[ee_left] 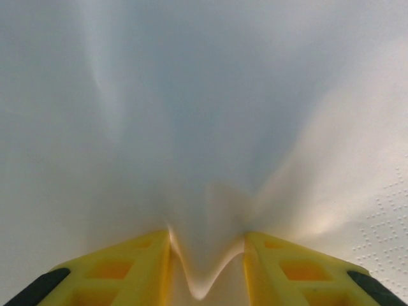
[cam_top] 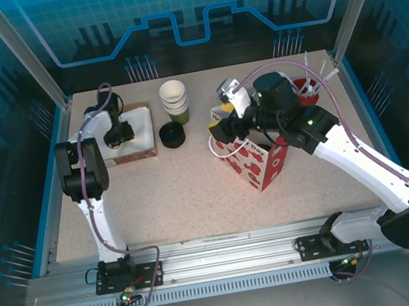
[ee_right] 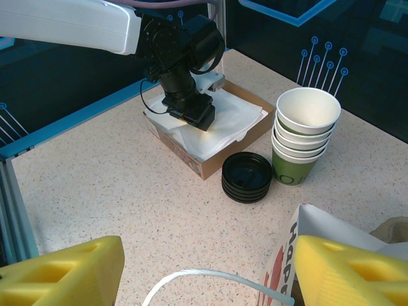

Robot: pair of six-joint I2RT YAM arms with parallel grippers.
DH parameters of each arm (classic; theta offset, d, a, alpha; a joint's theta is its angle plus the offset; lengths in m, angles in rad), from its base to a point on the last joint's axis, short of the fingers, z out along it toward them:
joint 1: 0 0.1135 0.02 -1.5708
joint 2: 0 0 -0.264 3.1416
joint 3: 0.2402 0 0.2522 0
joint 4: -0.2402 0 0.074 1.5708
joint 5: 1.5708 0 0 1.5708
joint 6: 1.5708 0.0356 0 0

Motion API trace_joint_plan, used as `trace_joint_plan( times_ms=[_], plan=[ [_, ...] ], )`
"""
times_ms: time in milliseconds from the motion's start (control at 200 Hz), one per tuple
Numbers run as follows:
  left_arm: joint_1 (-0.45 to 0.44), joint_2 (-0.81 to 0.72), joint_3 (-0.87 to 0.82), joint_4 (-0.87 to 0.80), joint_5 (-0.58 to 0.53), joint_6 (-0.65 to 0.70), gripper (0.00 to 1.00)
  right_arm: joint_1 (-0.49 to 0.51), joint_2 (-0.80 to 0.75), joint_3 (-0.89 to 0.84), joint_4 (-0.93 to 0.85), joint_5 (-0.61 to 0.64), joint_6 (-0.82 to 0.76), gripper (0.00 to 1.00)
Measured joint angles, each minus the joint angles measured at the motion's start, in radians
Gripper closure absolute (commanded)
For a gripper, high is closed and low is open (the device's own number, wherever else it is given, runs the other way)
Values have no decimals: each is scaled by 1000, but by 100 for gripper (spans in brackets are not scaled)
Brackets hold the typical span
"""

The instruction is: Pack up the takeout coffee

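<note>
Left end effector (ee_left: 207, 255) pinching white paper (ee_left: 204, 127), right end effector (ee_right: 210, 274) spread above one gift bag (ee_right: 319, 223), perhaps four stacked cups (ee_right: 303, 137)

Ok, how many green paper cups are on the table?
4 by the rims I can count, all nested in one stack beside the black lids; others may be hidden, inside the stack or the gift bag.

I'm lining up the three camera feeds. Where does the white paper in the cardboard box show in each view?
Top external: white paper at the table's far left, inside the cardboard box.
Left wrist: it spans the picture, puckered between the left gripper's fingers.
Right wrist: upper middle, left of the green cup stack.
Shared landmark: the left gripper, pointing down onto the paper.
</note>
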Motion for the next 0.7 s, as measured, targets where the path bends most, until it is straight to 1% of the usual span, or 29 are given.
trace_joint_plan(
  times_ms=[420,445,515,550,580,650,700],
  plan=[
    [0,-49,0,-1,19,0,69,0,14,-3,-1,0,3,27],
    [0,-49,0,-2,19,0,67,0,14,-3,0,0,3,27],
    [0,-49,0,-1,19,0,59,0,14,-3,-1,0,3,28],
    [0,-49,0,-2,19,0,52,0,15,-3,-1,0,3,28],
    [0,-49,0,-3,18,0,48,0,15,-3,-1,0,3,27],
    [0,-48,0,-7,17,8,43,0,15,-3,-2,-1,3,27],
    [0,-47,0,-9,18,15,42,0,15,-3,-1,0,3,28]
  ],
)
